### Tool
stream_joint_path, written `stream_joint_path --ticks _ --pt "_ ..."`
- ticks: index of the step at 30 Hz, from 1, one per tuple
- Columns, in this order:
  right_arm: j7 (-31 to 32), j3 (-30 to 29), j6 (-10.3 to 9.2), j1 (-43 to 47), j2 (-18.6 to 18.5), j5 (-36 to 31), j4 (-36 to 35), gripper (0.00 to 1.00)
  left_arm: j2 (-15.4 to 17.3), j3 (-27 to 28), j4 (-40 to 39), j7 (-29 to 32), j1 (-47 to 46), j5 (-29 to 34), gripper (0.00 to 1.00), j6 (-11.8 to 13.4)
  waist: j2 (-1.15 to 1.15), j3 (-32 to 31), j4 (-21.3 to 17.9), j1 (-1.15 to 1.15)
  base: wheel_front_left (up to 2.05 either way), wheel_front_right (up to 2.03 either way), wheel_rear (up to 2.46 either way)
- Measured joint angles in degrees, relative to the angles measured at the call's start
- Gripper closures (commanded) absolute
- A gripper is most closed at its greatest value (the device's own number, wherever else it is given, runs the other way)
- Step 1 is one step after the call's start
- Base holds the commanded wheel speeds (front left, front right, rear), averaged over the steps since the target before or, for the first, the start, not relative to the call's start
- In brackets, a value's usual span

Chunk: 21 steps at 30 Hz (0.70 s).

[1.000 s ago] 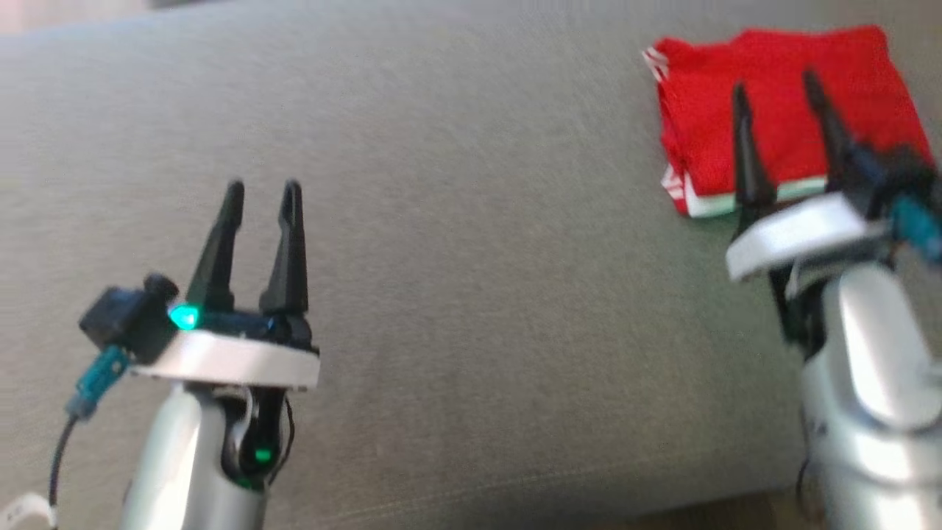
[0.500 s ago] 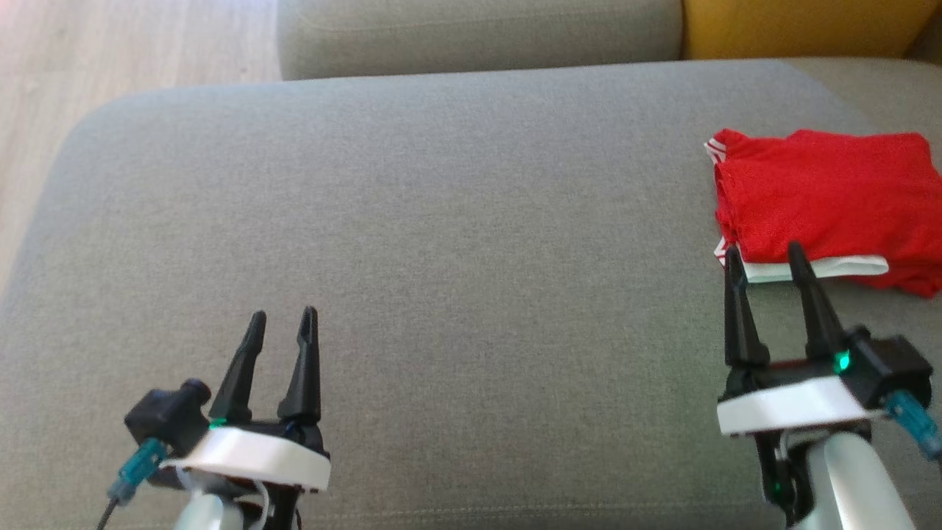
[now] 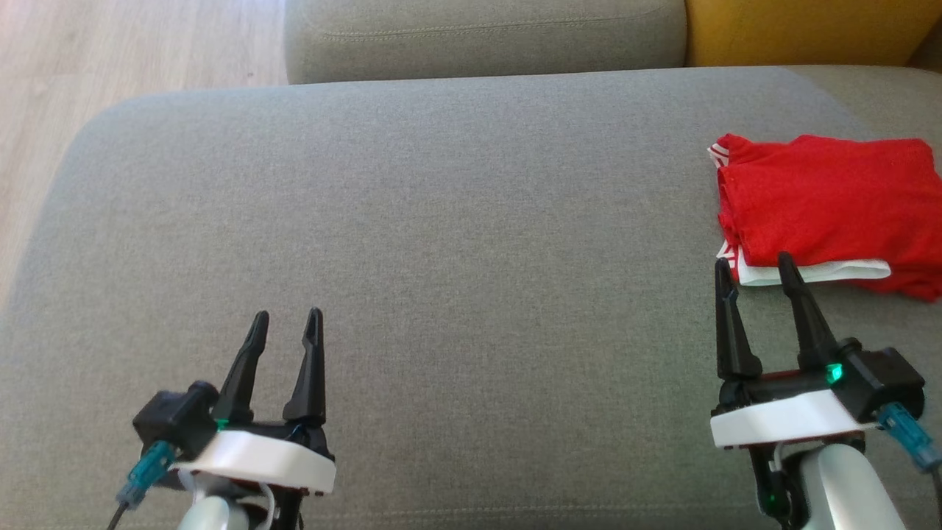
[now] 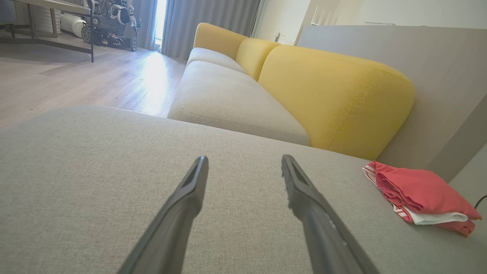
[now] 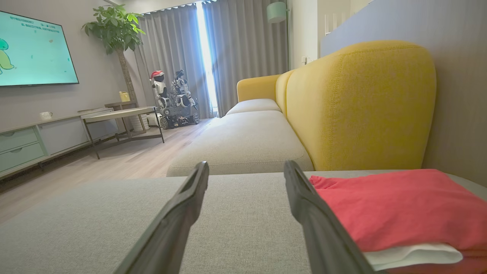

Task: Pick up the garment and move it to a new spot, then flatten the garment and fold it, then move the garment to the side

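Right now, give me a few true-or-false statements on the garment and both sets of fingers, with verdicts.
1. The folded red garment with white trim lies on the grey fabric sofa cushion. True.
2. The right arm's fingers clamp the garment. False: they stand open, holding nothing.
3. The left arm's fingers are open over bare cushion. True.
4. The garment lies on the robot's left. False: it lies on its right.

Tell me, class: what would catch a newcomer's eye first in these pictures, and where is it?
The folded red garment stands out, lying at the right side of the grey sofa cushion. Beyond it rises a yellow backrest. The left gripper and right gripper hover open and empty over the cushion's near part.
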Motion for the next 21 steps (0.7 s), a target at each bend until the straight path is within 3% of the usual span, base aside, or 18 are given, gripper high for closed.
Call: stream_joint_path --ticks 16,21 --pt "0.0 0.1 0.00 0.0 0.0 0.3 -0.9 0.00 0.0 1.0 -1.7 0.0 -0.1 0.2 0.00 1.6 0.00 0.8 -0.5 0.00 0.00 0.00 0.00" --pt "0.0 0.3 0.00 0.0 0.0 0.4 -0.9 0.00 0.0 1.3 -2.1 0.0 -0.1 -1.1 0.00 1.1 0.00 0.8 -0.5 0.00 0.00 0.00 0.00"
